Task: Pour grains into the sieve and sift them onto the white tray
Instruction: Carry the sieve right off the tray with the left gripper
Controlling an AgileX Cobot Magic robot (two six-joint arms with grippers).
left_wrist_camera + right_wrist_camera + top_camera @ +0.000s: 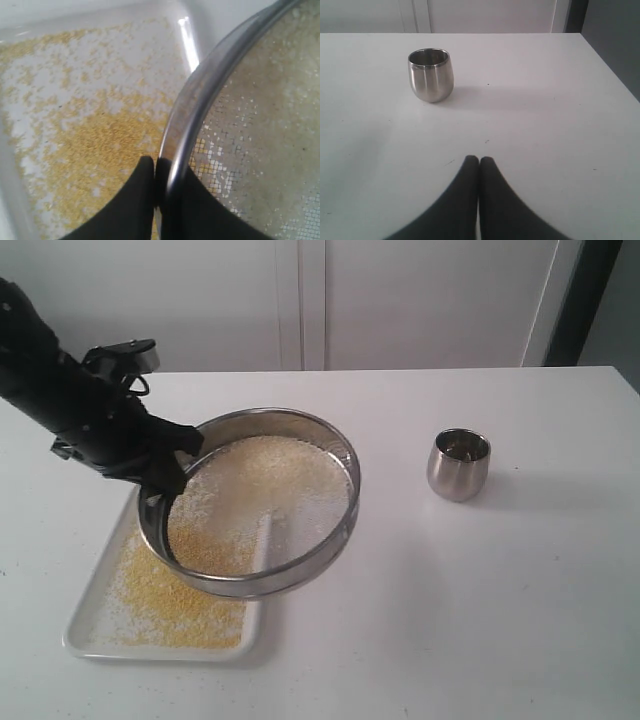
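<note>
The round steel sieve (345,465) hangs tilted over the white tray (82,625), its low side toward the tray's near end. My left gripper (168,472) is shut on the sieve's rim (187,105), one finger inside and one outside. Pale and golden grains (245,495) lie on the mesh (260,130). Fine golden grains (175,605) are spread over the tray (30,30). The right gripper (479,159) is shut on nothing, high over the table, and does not show in the exterior view.
A small rounded steel cup (458,464) stands upright on the white table to the right of the sieve; the right wrist view shows the cup (430,74) ahead of the gripper. A white wall lies behind the table's far edge.
</note>
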